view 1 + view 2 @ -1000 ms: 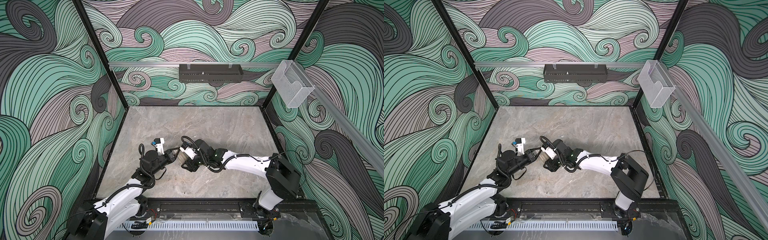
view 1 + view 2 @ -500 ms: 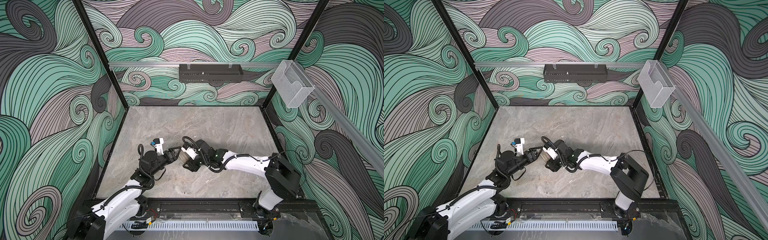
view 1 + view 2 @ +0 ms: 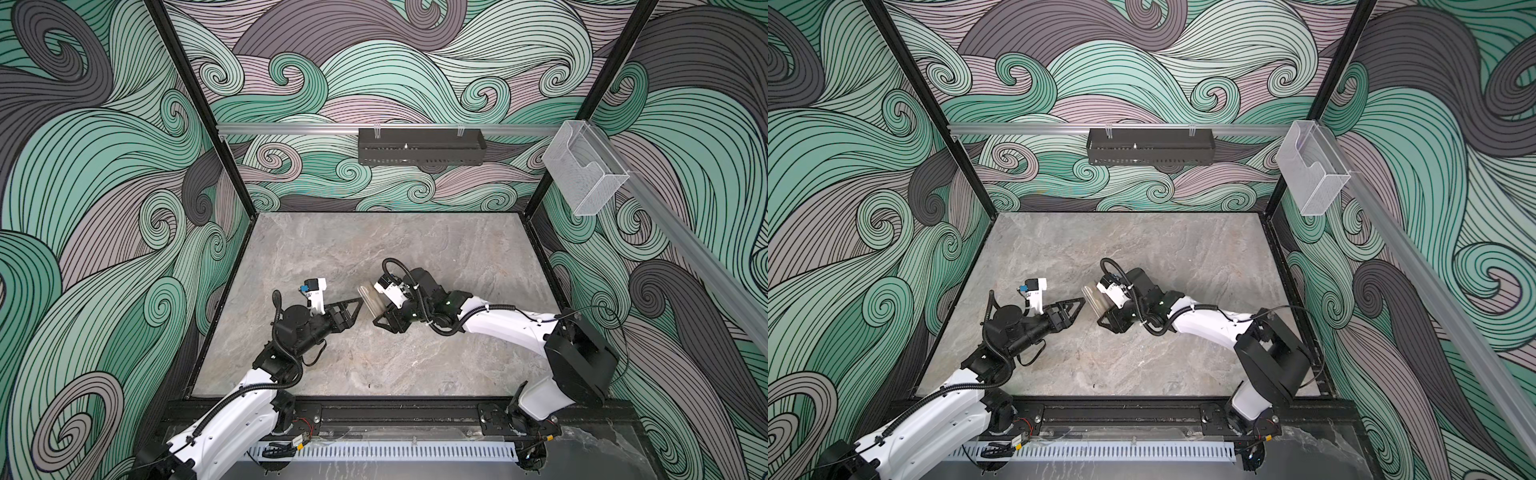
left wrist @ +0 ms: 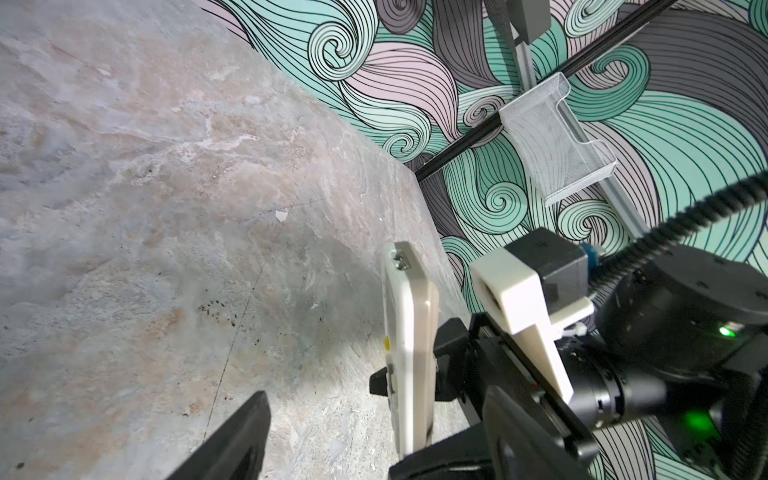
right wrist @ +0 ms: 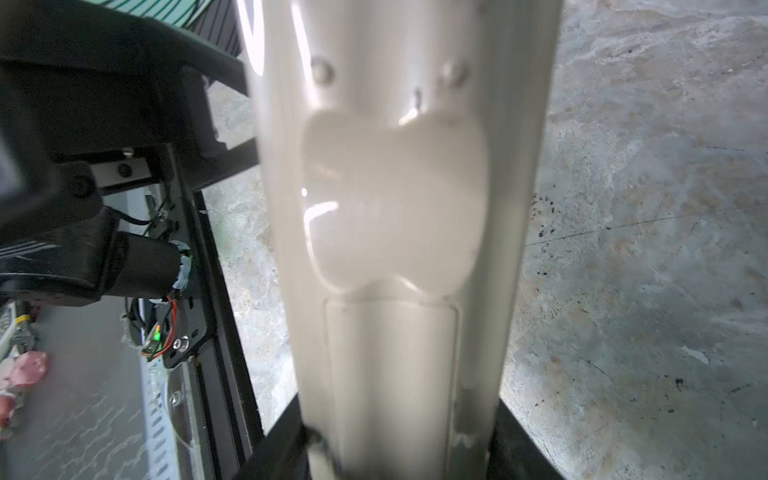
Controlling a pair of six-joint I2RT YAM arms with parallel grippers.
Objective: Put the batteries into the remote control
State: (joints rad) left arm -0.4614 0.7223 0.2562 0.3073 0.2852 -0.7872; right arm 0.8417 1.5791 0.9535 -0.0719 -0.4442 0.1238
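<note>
Right now two white arms are reaching in from the front edge of the table (image 3: pixel 374 249), the left arm (image 3: pixel 232 419) and the right arm (image 3: pixel 507 328). Their two hands are meeting near the middle of the table, a little toward its left edge. One remote control (image 3: pixel 369 297) is showing, and the right hand (image 3: pixel 376 306) is pinching it across its width, both jaws pressing against the casing.

In the right wrist view the remote control (image 5: pixel 395 124) is filling the frame with its plain pale back. One shallow hollow (image 5: pixel 395 199) and one outlined rectangular panel (image 5: pixel 390 374) are showing there. In the left wrist view the remote control (image 4: pixel 409 353) is standing on edge, its button face pointing away from the right hand. One yellow button (image 4: pixel 387 343) is showing on that face. It is being held clear of the table.

The left hand (image 3: pixel 353 314) is hovering just beside the remote control with its two fingers (image 4: pixel 237 444) spread wide, gripping nothing. One black tray (image 3: pixel 420 146) is hanging on the back wall, and one clear box (image 3: pixel 582 174) is hanging on the right wall.
</note>
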